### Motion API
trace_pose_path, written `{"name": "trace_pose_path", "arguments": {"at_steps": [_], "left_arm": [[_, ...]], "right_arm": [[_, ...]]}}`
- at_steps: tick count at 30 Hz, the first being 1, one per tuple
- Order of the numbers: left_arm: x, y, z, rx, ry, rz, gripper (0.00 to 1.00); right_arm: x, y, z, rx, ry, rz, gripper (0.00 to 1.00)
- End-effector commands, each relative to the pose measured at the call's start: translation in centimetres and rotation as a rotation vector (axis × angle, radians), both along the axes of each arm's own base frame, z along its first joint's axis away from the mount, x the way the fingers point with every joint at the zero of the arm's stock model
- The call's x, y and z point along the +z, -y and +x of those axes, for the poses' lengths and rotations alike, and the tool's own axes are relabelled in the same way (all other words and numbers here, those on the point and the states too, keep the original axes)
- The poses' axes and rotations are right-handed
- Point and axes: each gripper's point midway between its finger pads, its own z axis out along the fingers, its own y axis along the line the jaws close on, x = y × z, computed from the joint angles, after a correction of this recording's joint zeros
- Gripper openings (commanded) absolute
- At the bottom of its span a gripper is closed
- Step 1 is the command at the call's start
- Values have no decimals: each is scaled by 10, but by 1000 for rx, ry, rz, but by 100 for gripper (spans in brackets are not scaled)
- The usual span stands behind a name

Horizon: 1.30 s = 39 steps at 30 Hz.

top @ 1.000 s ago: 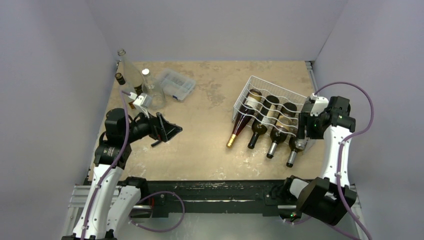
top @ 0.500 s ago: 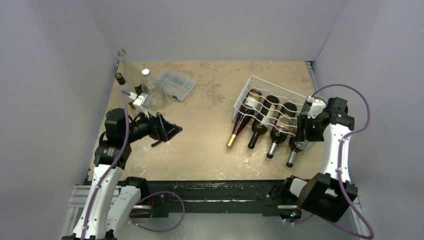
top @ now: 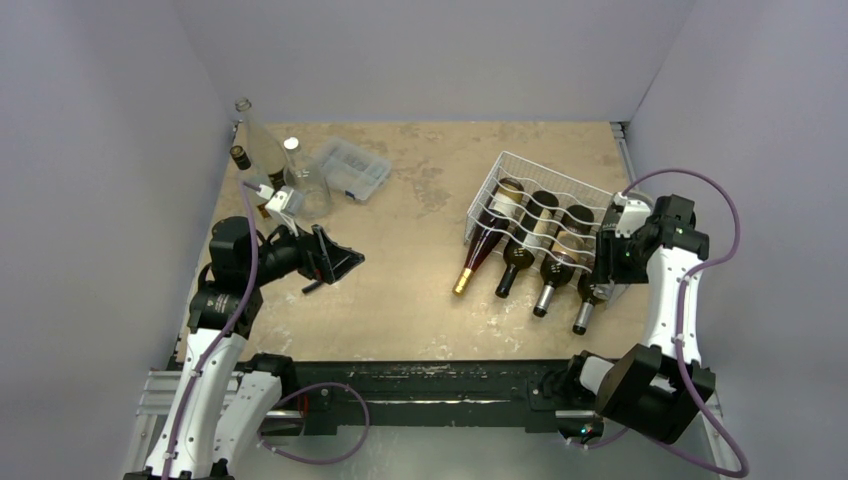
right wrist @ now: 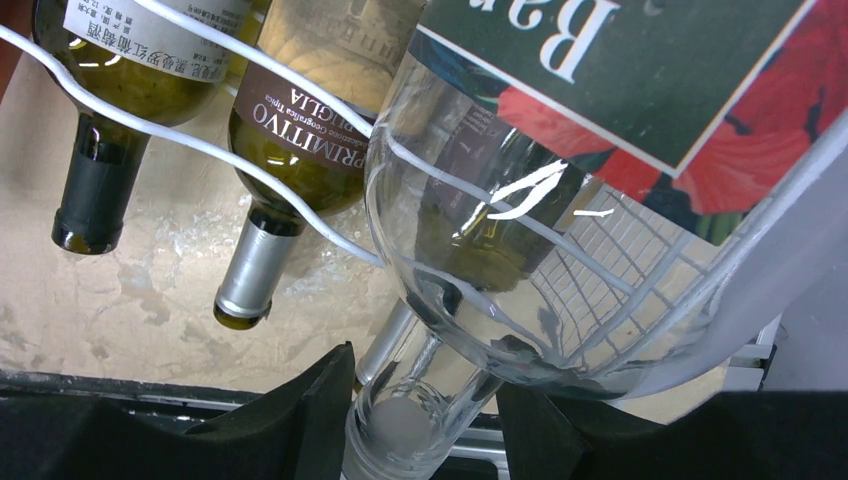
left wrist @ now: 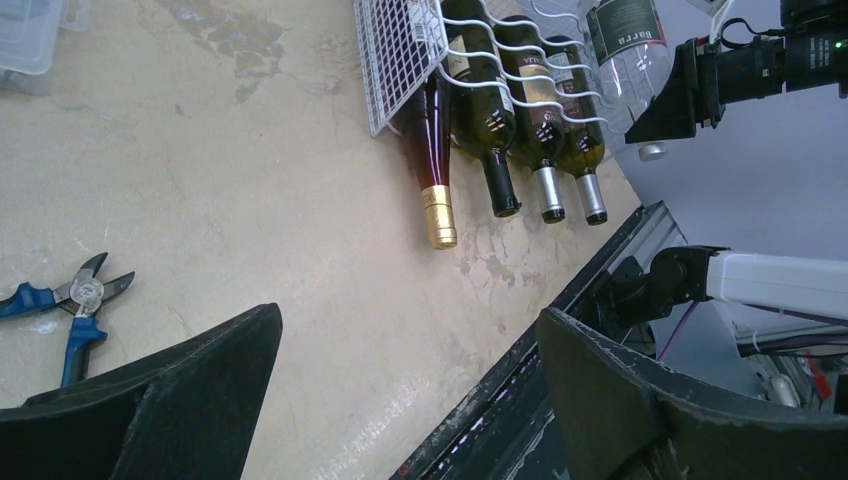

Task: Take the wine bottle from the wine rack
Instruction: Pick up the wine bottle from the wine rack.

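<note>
Our right claw (right wrist: 420, 425) brackets the neck of the clear glass wine bottle (right wrist: 470, 250), which lies at the right end of the white wavy wire wine rack (top: 520, 163). We cannot tell whether it clamps yet. Our left claw (left wrist: 405, 330) hangs wide open, well apart.

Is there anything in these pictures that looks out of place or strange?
Yes. Blue-handled pliers lie loose on the table, at the left edge of the left wrist view. A hand tool seems out of place for this job.
</note>
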Motion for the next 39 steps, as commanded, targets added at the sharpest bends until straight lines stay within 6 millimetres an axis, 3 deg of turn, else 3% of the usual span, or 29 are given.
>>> {"name": "trace_pose_path", "arguments": {"at_steps": [1, 22, 39], "left_arm": [[19, -2, 2, 4, 76, 8, 100], [18, -2, 4, 5, 68, 5, 100], [16, -3, 5, 10, 60, 1, 100]], "right_arm": [[11, -2, 18, 61, 72, 13, 44], [31, -10, 32, 159, 153, 0, 20], [43, -17, 43, 206, 230, -29, 14]]}}
